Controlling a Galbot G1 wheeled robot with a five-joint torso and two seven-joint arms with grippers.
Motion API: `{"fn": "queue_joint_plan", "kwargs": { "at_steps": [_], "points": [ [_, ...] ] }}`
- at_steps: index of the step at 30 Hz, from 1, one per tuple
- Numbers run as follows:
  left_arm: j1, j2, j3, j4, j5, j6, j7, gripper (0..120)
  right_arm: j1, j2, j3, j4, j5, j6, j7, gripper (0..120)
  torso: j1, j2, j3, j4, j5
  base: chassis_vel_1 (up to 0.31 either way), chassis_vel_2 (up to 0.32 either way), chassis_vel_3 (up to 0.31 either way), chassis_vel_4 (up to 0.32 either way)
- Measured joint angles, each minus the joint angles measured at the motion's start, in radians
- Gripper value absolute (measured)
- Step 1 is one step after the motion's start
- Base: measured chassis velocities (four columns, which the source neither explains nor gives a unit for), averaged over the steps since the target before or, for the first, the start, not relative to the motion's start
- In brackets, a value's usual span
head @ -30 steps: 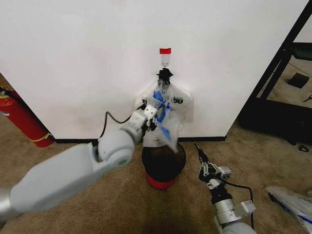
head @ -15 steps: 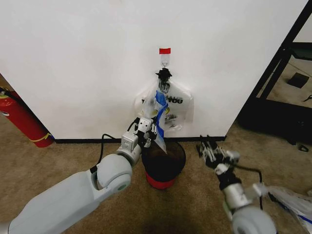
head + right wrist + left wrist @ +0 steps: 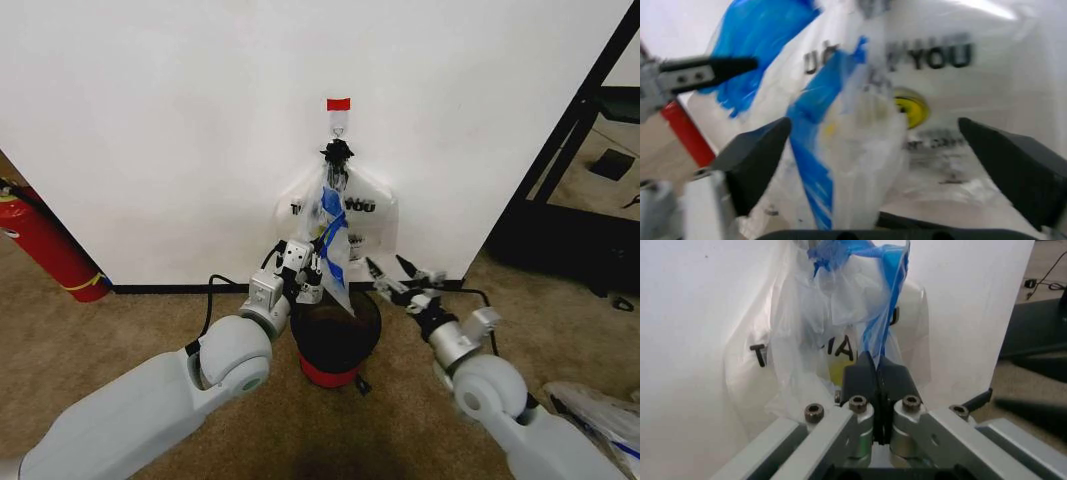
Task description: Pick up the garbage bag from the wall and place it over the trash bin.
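Observation:
The garbage bag (image 3: pixel 332 235), thin translucent plastic with blue patches, hangs in front of the wall (image 3: pixel 150 120), its lower end over the trash bin (image 3: pixel 335 335), which is black with a red base. My left gripper (image 3: pixel 306 276) is shut on the bag's edge just above the bin's left rim; the left wrist view shows the fingers (image 3: pixel 861 382) pinching a blue strip of the garbage bag (image 3: pixel 840 305). My right gripper (image 3: pixel 397 271) stands open beside the bin's right rim. In the right wrist view the garbage bag (image 3: pixel 840 165) lies ahead between the spread fingers (image 3: pixel 753 155).
A fuller white "THANK YOU" bag (image 3: pixel 370 215) hangs behind from the hook under red tape (image 3: pixel 339 104). A red fire extinguisher (image 3: pixel 45 250) stands at the left. A black frame (image 3: pixel 580 130) is at the right, and another plastic bag (image 3: pixel 600 410) lies on the carpet.
My right arm has swung leftward to the bin's right side, its fingers open toward the bag. My left gripper shifted slightly, then held still.

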Motion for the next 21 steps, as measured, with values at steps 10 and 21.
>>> {"fn": "queue_joint_plan", "kwargs": {
  "at_steps": [10,21],
  "points": [
    [-0.004,-0.002,0.009,-0.010,-0.002,0.015,0.000,0,0.114,-0.025,-0.099,-0.078,-0.064,-0.006,-0.032,100,0.000,0.000,0.000,0.0001,-0.0001,0.000,0.000,0.000,0.000],
    [0.006,0.009,0.019,-0.017,0.010,0.015,0.007,0,0.205,-0.033,-0.188,-0.133,-0.069,-0.037,-0.021,100,0.000,0.000,0.000,0.0000,-0.0002,0.000,0.000,0.000,0.000]
  ]
}}
